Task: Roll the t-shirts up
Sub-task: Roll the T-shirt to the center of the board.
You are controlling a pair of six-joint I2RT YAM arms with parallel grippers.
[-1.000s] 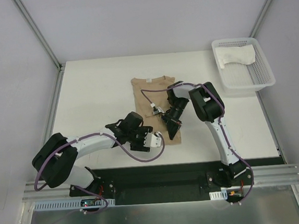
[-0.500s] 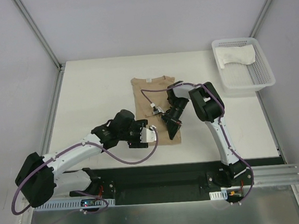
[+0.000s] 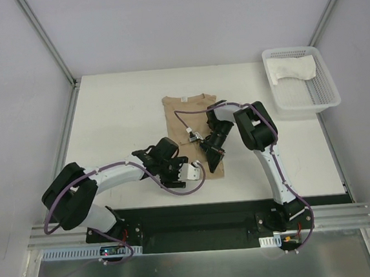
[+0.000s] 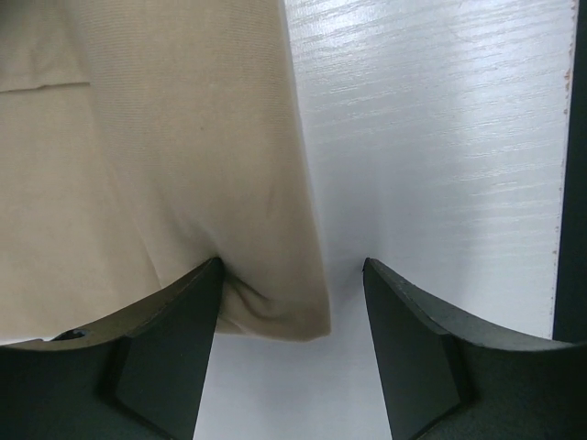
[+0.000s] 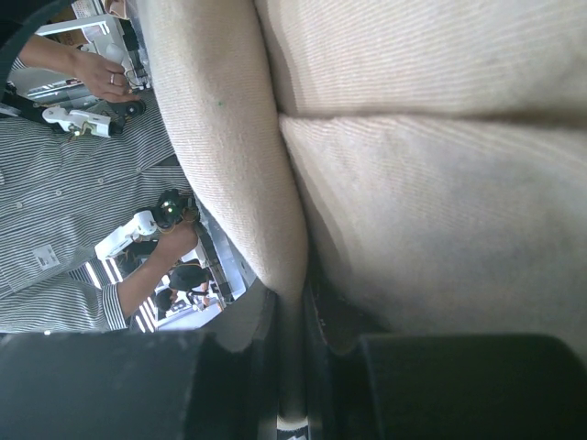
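Note:
The tan t-shirt [image 3: 188, 120] lies folded into a narrow strip at the table's middle, neck label at the far end. My right gripper [image 3: 211, 154] is shut on a fold of its near end; in the right wrist view the tan cloth [image 5: 413, 183] fills the middle and right of the frame and is pinched between the fingers [image 5: 292, 367]. My left gripper [image 3: 189, 171] is open at the shirt's near left corner. In the left wrist view that corner [image 4: 275, 302] lies between the jaws, against the left finger [image 4: 156, 357]. The white t-shirt [image 3: 292, 69] lies in the basket.
The white mesh basket [image 3: 324, 100] stands at the far right of the white table [image 3: 118, 112]. The table's black front edge [image 4: 576, 183] runs close to my left gripper. Metal frame posts stand at the back corners.
My left arm swung out to the left and came back; its gripper now sits slightly further right, at the shirt's near corner. The right arm and shirt have not moved.

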